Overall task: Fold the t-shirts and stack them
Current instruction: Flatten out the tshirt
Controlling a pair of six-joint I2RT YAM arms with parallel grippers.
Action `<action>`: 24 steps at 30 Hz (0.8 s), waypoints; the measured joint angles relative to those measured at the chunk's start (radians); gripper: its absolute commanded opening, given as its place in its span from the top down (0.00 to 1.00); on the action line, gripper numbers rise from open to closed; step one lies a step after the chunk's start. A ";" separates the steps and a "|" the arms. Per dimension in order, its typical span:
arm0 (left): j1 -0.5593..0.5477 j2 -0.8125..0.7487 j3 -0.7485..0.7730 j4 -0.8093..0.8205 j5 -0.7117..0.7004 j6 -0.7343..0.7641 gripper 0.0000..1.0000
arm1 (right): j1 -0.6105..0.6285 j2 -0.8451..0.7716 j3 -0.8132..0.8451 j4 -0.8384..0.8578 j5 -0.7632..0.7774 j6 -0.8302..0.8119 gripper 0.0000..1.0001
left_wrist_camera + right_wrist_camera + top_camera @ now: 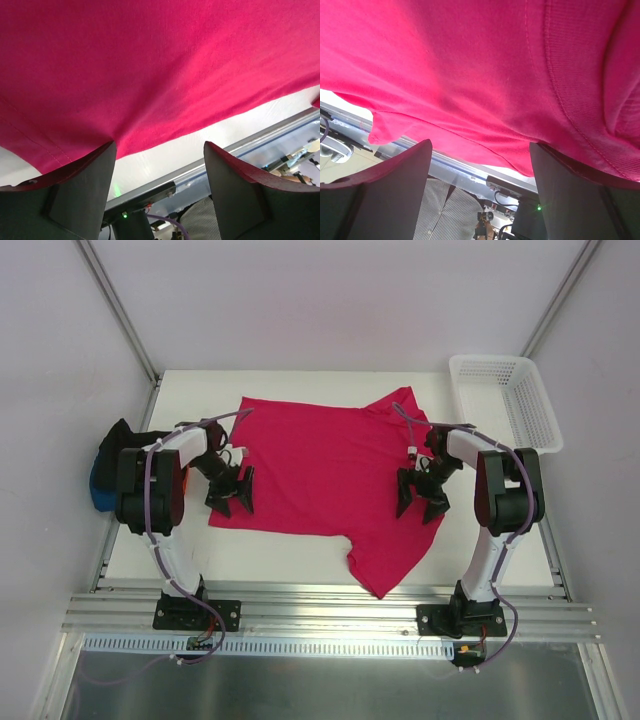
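Observation:
A crimson-pink t-shirt (320,465) lies spread flat on the white table (280,545), with one sleeve reaching toward the near edge. My left gripper (233,500) is open and empty, low over the shirt's left edge. In the left wrist view the shirt (150,65) fills the top, with its hem by the left finger (85,190). My right gripper (420,504) is open and empty over the shirt's right side. In the right wrist view the shirt (470,65) shows a ribbed band above the right finger (570,195). The black shirt (125,435) and blue shirt (100,490) lie bunched at the table's left edge.
A white mesh basket (505,400) stands at the back right of the table. The pile of dark shirts sits behind the left arm (150,490). An aluminium rail (330,605) runs along the near edge.

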 measured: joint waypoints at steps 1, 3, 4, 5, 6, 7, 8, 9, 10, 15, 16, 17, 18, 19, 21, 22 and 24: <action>0.002 0.003 0.001 -0.005 0.008 0.000 0.28 | 0.000 0.000 0.000 0.002 0.000 0.000 0.17; 0.009 0.004 0.002 -0.019 0.019 -0.001 0.28 | 0.000 0.000 0.002 0.002 0.002 0.000 0.17; 0.014 0.004 0.002 -0.029 0.022 -0.003 0.28 | 0.000 0.000 0.003 0.003 0.002 0.000 0.17; 0.015 0.004 0.002 -0.040 0.027 -0.004 0.28 | 0.000 0.000 0.005 0.003 0.002 0.000 0.16; 0.017 0.004 0.002 -0.049 0.031 -0.005 0.27 | 0.000 0.000 0.008 0.005 0.002 0.000 0.16; 0.021 0.004 0.002 -0.055 0.035 -0.007 0.27 | 0.000 0.000 0.013 0.006 0.003 0.000 0.16; 0.021 0.004 0.000 -0.060 0.037 -0.008 0.26 | 0.000 0.000 0.017 0.007 0.003 0.000 0.16; 0.021 0.004 -0.004 -0.063 0.037 -0.011 0.26 | 0.000 0.002 0.023 0.008 0.003 0.000 0.16; 0.021 0.004 -0.008 -0.069 0.038 -0.013 0.26 | 0.000 0.003 0.029 0.008 0.003 0.000 0.16; 0.021 0.004 -0.046 -0.080 0.038 -0.024 0.25 | 0.000 0.014 0.046 0.017 0.006 0.000 0.16; 0.021 0.004 -0.055 -0.081 0.038 -0.027 0.25 | 0.000 0.014 0.047 0.018 0.007 0.000 0.16; 0.021 0.004 -0.065 -0.082 0.037 -0.028 0.25 | 0.000 0.015 0.047 0.018 0.008 0.000 0.16; 0.021 0.004 -0.074 -0.083 0.037 -0.028 0.25 | 0.000 0.015 0.047 0.018 0.009 0.000 0.16; 0.021 0.004 -0.080 -0.085 0.037 -0.028 0.26 | 0.000 0.015 0.047 0.018 0.009 0.000 0.16; 0.021 0.004 -0.085 -0.093 0.037 -0.028 0.26 | 0.000 0.016 0.048 0.018 0.009 0.000 0.16; 0.021 0.002 -0.085 -0.094 0.039 -0.028 0.26 | 0.000 0.016 0.050 0.018 0.009 0.000 0.16; 0.021 -0.008 -0.084 -0.096 0.044 -0.027 0.26 | 0.000 0.016 0.053 0.019 0.010 -0.003 0.16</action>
